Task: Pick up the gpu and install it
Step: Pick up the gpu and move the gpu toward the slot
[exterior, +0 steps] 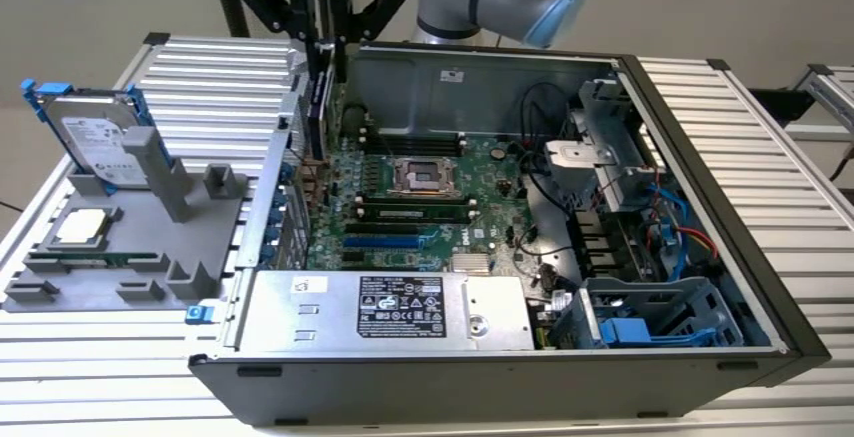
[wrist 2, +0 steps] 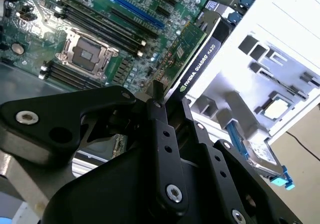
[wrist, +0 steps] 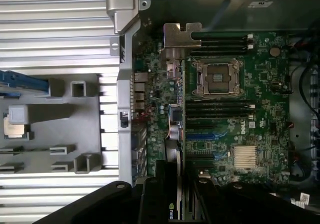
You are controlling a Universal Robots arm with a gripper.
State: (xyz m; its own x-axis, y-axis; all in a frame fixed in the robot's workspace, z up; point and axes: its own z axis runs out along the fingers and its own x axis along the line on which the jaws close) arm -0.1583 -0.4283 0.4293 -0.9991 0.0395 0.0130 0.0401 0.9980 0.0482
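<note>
The open computer case (exterior: 467,382) lies on its side on the ribbed counter (exterior: 747,127), with the motherboard (exterior: 427,219) facing up. A power supply (exterior: 387,307) runs along the case's near edge and a drive cage (exterior: 667,309) fills its near corner on the exterior view's right. Cables crowd the wall beyond the cage.

On the counter, against the case's rear wall (exterior: 275,187), a grey fixture (exterior: 127,257) holds a hard drive (exterior: 100,137) upright and a processor chip (exterior: 83,225) lying flat.

The gripper (exterior: 322,47) hangs over the case's far corner on the exterior view's left. Its black fingers (wrist 2: 161,129) are closed narrowly on the upper edge of the gpu (exterior: 322,107), near the middle of its length.

The card hangs edge-on with its long axis roughly level. Its silver bracket (wrist: 177,34) is at the far end, just inside the rear wall and above the motherboard's port-side edge, beside the processor socket (wrist: 217,77). Whether the lower edge touches the board cannot be told.
</note>
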